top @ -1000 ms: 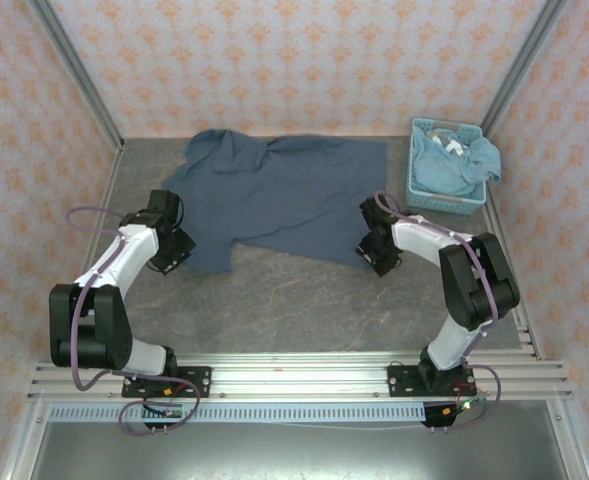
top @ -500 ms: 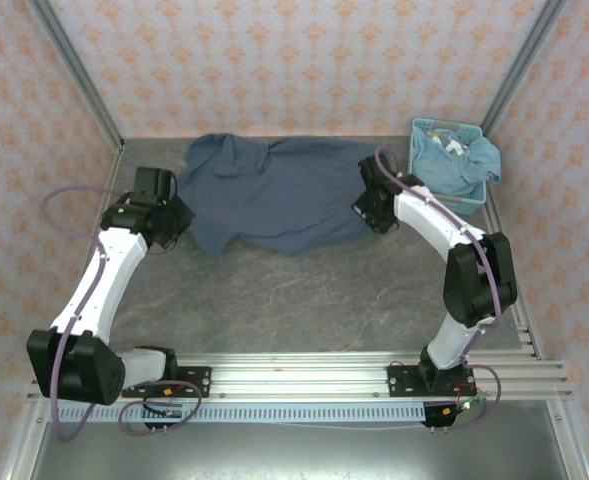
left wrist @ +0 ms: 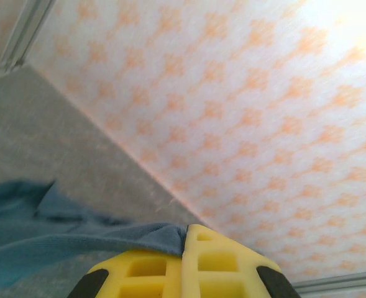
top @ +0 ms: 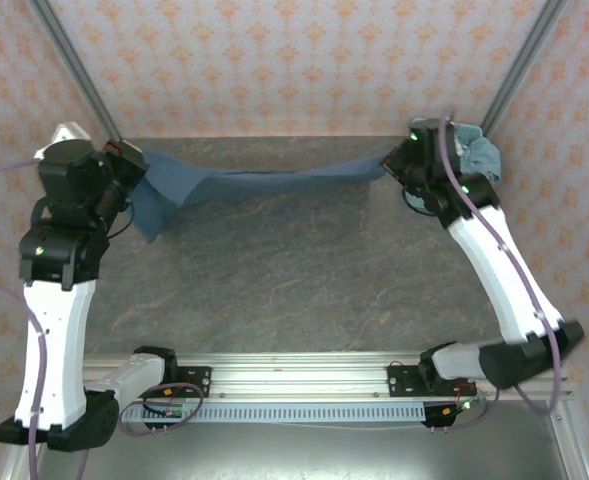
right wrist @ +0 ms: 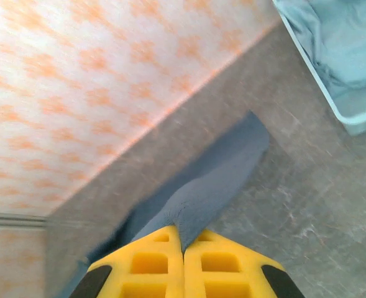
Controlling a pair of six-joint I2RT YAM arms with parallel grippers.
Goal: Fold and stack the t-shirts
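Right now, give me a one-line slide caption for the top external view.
Left fingers and right fingers, both shut on the dark slate-blue t-shirt, hold it stretched between them above the table.

T-shirt slate-blue; wall orange-patterned; table grey marbled.

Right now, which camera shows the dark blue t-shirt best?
Top external: the dark blue t-shirt hangs stretched between the left gripper and right gripper, its whole span visible. Left wrist gives one corner pinched between shut fingers, with a drooping fold; right wrist gives the opposite pinched corner, somewhat blurred.
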